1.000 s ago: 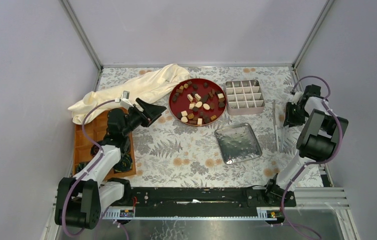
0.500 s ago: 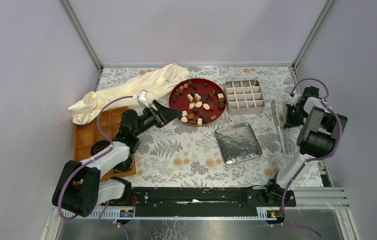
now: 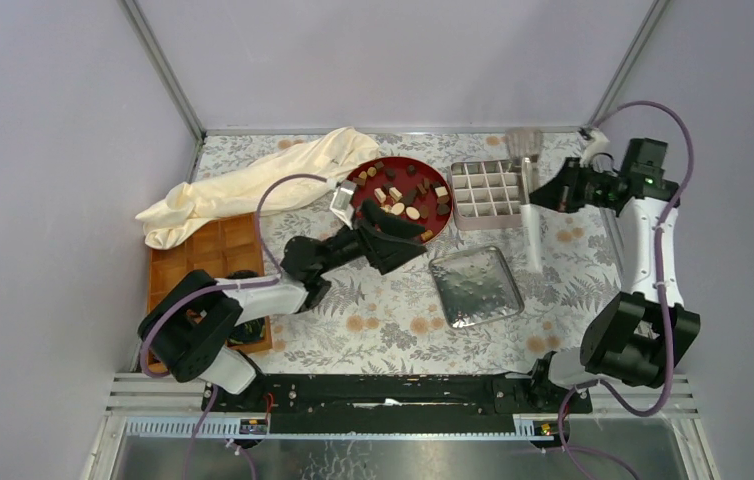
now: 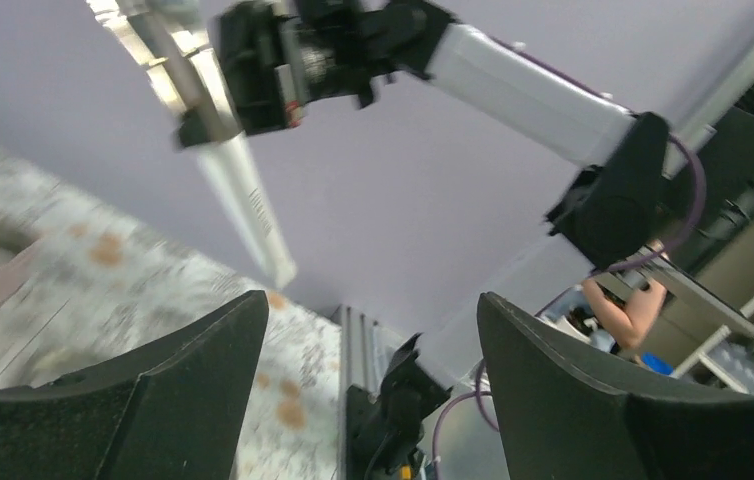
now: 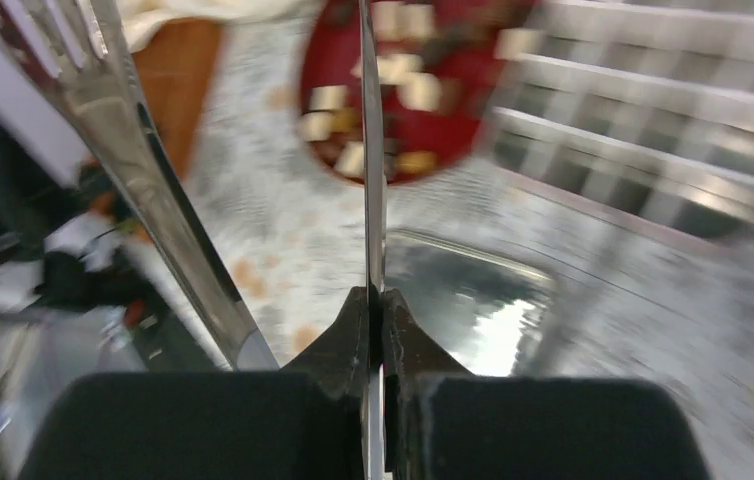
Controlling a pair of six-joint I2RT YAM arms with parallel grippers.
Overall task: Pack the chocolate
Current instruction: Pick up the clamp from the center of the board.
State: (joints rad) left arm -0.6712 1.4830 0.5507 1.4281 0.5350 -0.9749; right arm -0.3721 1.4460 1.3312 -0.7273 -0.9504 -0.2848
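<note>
Chocolate (image 3: 413, 213) pcs (dark, tan, cream) are held in red plate (image 3: 421, 166) at far-middle of table (image 3: 373, 310). Grid box (image 3: 490, 193) is set just right of it. L gripper (image 3: 408, 235) is stretched high over plate's near rim and nearest pcs, fingers wide apart. R gripper (image 3: 545, 195) is held high by box's right edge, clamped on tongs (image 3: 531, 225).

floral table (image 3: 373, 305) bears cream cloth (image 3: 253, 185), red plate (image 3: 399, 160), divided box (image 3: 488, 220), silver tray (image 3: 475, 287), wooden board (image 3: 198, 250).
</note>
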